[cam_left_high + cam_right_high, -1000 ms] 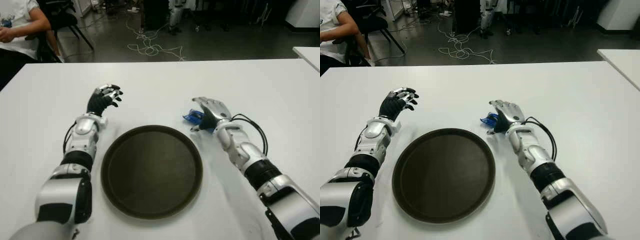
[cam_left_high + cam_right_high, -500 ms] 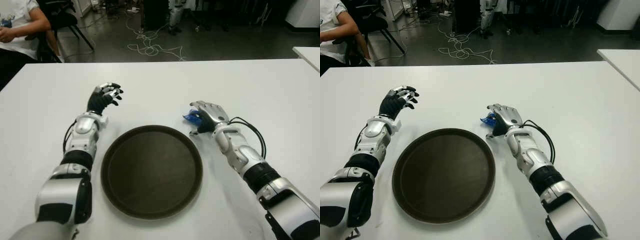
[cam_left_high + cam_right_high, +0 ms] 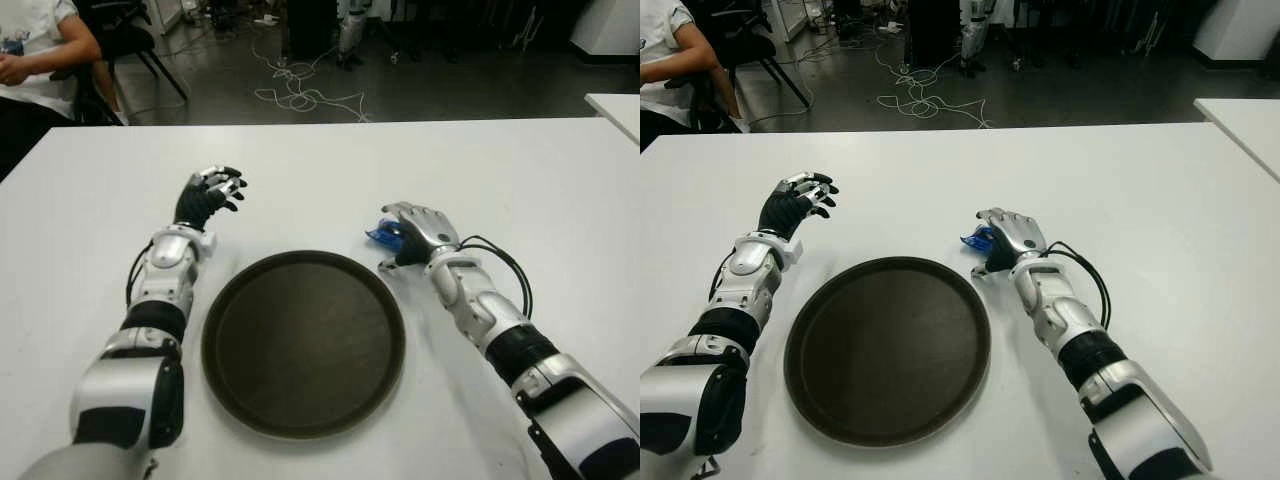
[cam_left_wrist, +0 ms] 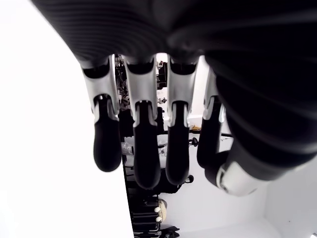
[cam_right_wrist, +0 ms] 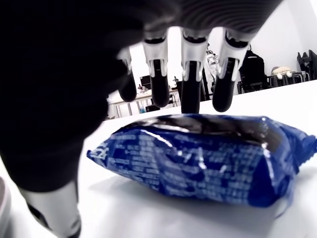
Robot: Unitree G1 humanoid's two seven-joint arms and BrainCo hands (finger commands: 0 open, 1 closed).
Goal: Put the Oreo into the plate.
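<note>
A blue Oreo packet (image 3: 381, 235) lies on the white table (image 3: 330, 170), just beyond the right rim of the round dark plate (image 3: 304, 340), which holds nothing. My right hand (image 3: 418, 228) hovers over the packet from the right. In the right wrist view the packet (image 5: 208, 158) sits under the palm, with the fingers (image 5: 190, 94) stretched out past its far side and not closed on it. My left hand (image 3: 208, 195) shows to the left of the plate's far edge, fingers loosely curled and holding nothing.
A seated person (image 3: 40, 45) is at the table's far left corner. The corner of a second white table (image 3: 618, 105) shows at the right. Cables (image 3: 300, 95) lie on the floor past the far edge.
My right hand has tipped forward and down over the Oreo packet. The packet, the plate and the left hand have stayed where they were.
</note>
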